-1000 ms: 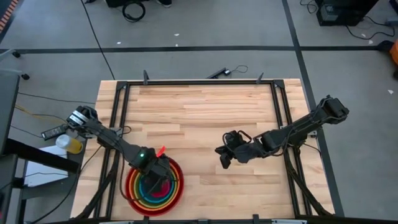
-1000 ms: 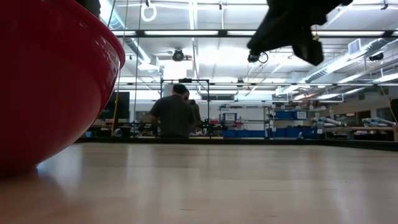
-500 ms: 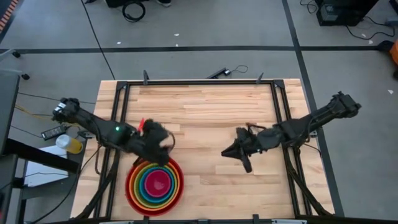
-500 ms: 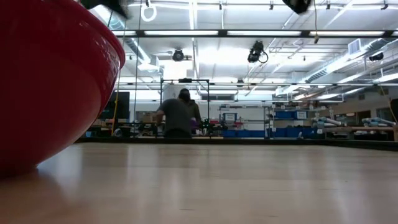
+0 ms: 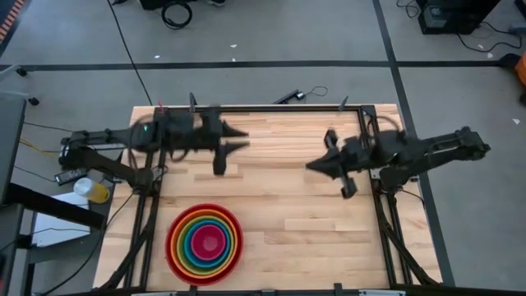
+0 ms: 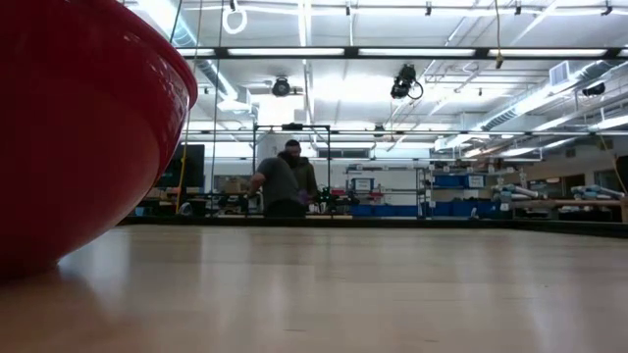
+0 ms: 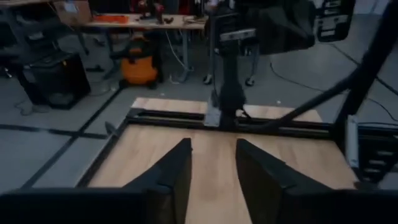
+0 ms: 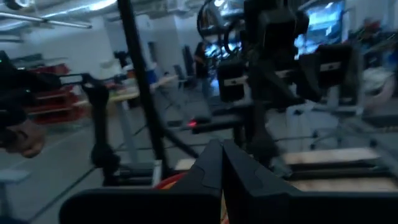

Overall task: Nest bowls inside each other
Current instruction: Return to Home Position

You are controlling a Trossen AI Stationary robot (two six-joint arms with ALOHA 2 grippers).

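The bowls [image 5: 204, 244] stand nested in one stack near the table's near-left corner, red outermost, then orange, green and blue rings, with pink in the centre. The red bowl's wall [image 6: 78, 127] fills the left of the low view and its base rests on the wood. My left gripper [image 5: 240, 138] hovers high over the far-left part of the table, pointing level toward the right. Its fingers [image 7: 177, 165] stand apart with nothing between them. My right gripper [image 5: 312, 167] hovers over the right half, pointing toward the left, its fingers [image 8: 211, 163] shut together on nothing.
Black frame rails [image 5: 156, 156] run along the table's left, right and far edges. Bare wood [image 5: 279, 214] lies between the arms and right of the stack. A yellow object [image 5: 92, 191] sits off the table's left side. A person [image 6: 283, 181] stands far behind the table.
My left gripper has risen from over the centre of the bowl stack and swung toward the far edge, tipping from pointing down to level. My right gripper has risen and drawn back toward the far right. The stack has stayed in place, its pink centre now uncovered.
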